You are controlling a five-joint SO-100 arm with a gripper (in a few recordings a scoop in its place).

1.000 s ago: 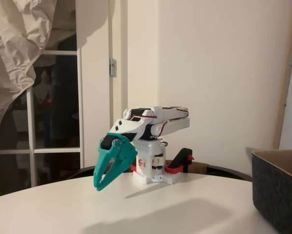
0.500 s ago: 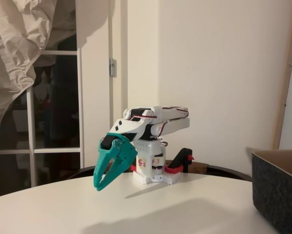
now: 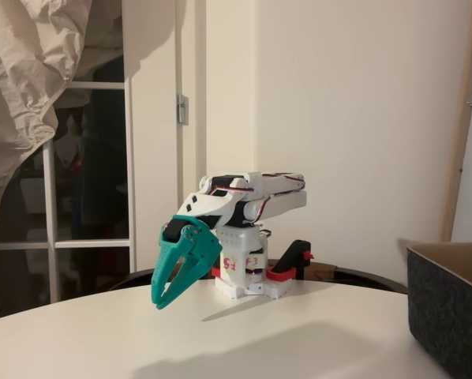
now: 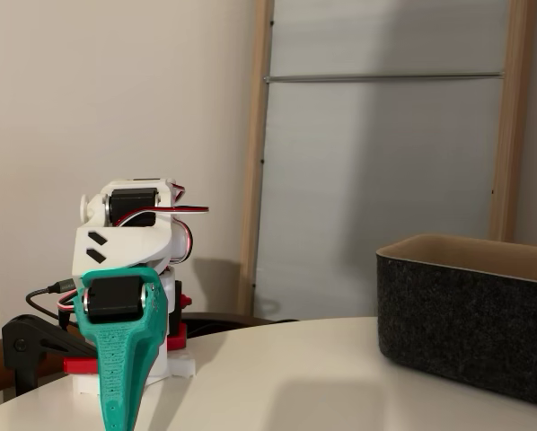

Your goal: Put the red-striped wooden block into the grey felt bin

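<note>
Both fixed views: gripper (image 3: 161, 300) hangs well apart from grey felt bin (image 4: 466, 337).

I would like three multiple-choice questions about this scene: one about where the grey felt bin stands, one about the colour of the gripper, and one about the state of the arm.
1. In both fixed views, where does the grey felt bin stand relative to the arm?
A. To the right of it
B. To the left of it
C. Behind the base

2. What colour is the gripper?
A. Orange
B. Teal green
C. Black

3. How is the arm posed?
A. Stretched over the bin
B. Raised straight up
C. Folded over its base, gripper pointing down at the table

Answers: 1 A, the bin sits at the right edge in both views. 2 B, the fingers are teal on a white arm. 3 C, the links lie folded above the base.
</note>
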